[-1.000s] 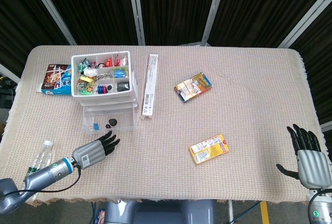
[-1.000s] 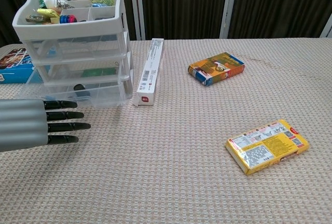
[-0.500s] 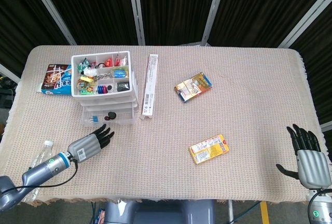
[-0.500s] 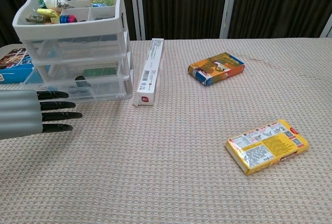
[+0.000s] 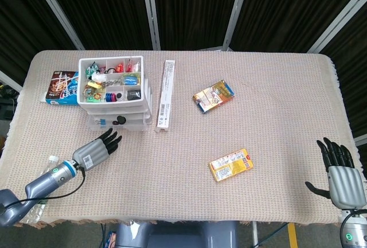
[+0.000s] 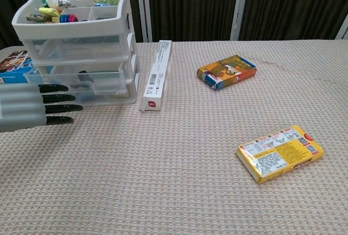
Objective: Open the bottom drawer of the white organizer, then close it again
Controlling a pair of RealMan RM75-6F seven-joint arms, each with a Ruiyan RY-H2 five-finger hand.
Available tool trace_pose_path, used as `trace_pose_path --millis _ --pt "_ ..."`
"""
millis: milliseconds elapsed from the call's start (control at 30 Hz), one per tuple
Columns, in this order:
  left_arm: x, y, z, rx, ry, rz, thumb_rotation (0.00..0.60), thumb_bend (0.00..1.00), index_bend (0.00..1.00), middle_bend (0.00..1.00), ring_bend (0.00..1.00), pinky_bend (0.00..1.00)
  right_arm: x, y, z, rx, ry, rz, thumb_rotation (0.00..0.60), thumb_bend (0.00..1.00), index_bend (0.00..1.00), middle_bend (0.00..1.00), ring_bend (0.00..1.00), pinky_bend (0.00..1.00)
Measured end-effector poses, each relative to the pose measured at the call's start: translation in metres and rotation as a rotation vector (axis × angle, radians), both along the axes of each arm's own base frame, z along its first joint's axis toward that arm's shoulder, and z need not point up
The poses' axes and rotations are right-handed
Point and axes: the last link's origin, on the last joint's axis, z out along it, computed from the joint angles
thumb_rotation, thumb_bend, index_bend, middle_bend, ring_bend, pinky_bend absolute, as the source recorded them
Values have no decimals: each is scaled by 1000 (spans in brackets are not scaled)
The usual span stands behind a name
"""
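The bottom drawer [image 6: 81,85] of the white plastic three-tier organizer [image 5: 114,96] sits partly open, its clear front sticking out past the drawers above; the organizer stands near the table's far left corner on the beige woven tablecloth [image 5: 258,116]. The left hand [image 5: 94,151] lies flat just in front of that drawer, its black fingers [image 6: 57,104] straight, slightly apart and holding nothing, tips close to the drawer front; contact cannot be judged. The right hand [image 5: 341,176] is held above the near right corner, fingers spread and empty. A long white carton [image 5: 164,95] lies just right of the organizer. A clear plastic bottle [image 5: 40,188] lies at the near left edge.
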Motion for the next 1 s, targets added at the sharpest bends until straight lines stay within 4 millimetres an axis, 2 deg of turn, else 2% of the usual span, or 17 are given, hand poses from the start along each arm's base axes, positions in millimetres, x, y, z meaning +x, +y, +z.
trace_pose_path --millis 533,1000 --pt "-7 22 -5 68 -21 92 600 1000 111 0 0 62 0 0 0 4 -1 -3 600 3 43 0 0 0" --pt "-2 35 -15 95 -40 132 600 1000 110 0 0 62 0 0 -1 7 -3 -5 600 3 43 0 0 0"
